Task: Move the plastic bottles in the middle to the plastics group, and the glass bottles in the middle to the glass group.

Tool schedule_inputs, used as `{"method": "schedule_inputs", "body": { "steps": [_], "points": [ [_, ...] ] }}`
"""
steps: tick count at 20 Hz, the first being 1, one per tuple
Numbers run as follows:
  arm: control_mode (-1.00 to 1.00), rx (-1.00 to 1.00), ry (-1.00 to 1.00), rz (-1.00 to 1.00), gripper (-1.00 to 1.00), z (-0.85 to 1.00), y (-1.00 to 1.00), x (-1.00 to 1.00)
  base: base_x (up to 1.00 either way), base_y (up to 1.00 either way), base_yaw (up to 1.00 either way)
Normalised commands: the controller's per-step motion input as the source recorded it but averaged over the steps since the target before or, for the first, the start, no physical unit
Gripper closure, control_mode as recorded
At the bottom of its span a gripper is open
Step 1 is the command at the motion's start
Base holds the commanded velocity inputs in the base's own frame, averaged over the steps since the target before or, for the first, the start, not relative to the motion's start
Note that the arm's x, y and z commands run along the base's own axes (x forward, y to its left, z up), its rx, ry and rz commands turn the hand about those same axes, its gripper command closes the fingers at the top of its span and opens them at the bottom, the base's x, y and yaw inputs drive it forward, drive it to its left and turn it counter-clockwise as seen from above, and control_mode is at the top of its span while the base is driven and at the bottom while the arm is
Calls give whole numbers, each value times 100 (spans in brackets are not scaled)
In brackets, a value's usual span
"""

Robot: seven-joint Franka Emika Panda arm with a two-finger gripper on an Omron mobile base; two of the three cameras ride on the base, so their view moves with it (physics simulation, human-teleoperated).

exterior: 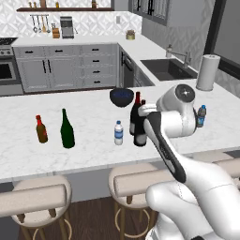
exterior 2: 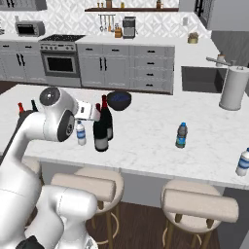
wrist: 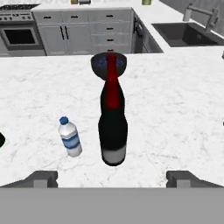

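Near the counter's [exterior: 28,154] front edge, wine bottles [wrist: 113,127] overlap in hand view; base views separate them. Gripper [wrist: 113,178] spread wide, empty.

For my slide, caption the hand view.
Open gripper facing a wine bottle, with a small water bottle beside it.

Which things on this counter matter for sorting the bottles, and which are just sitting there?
Job:
wine bottles
clear water bottle
blue-tinted bottle
amber bottle
green bottle
blue-capped bottle at the counter edge

Lying about:
dark bowl
paper towel roll
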Motion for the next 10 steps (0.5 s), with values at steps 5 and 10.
{"method": "schedule_inputs", "body": {
  "steps": [5,10],
  "points": [
    [-100,16,16,0,-100,0,0,37,0,0,0],
    [-100,7,17,0,-100,-8,0,38,0,0,0]
  ]
}}
